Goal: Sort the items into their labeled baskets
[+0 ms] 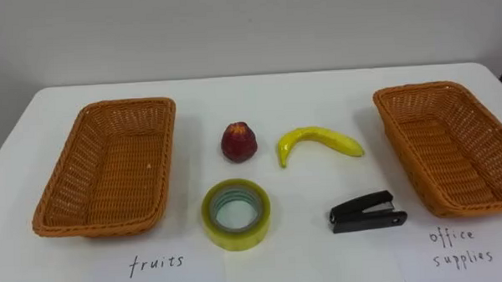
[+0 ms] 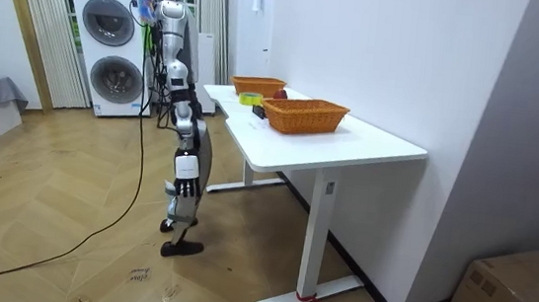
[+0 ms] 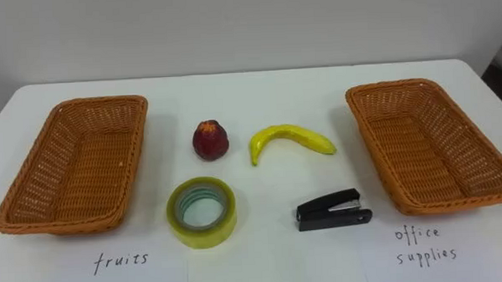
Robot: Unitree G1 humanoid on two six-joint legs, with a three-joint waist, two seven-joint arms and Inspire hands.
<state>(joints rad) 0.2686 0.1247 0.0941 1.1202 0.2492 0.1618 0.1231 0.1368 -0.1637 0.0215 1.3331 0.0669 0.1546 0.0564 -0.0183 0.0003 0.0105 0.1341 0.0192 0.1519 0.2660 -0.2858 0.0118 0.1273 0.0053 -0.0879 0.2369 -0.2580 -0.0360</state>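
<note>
Nearest me, two handwritten paper labels lie at the table's front edge, the left label [image 1: 155, 263] before the left basket [image 1: 56, 198] and the right label [image 1: 461, 247] before the right basket [image 1: 417, 89]; I take them as marking which basket takes which kind. Just behind, between the baskets, sit a roll of clear tape [image 1: 237, 213] lying flat and a black stapler [image 1: 366, 213]. Farther back are a red fruit [image 1: 238, 142] and a banana [image 1: 318, 142]. All four lie apart from each other, probably so each can be picked singly, and both baskets hold nothing, so sorting has not begun. The white table [image 1: 258, 90] stands against a pale wall. In the room view I stand at its long side; my right hand [image 2: 187, 113] is too small to tell whether released or clenched. Stacked washing machines [image 2: 115, 52] stand behind, on a wooden floor [image 2: 64, 221].
</note>
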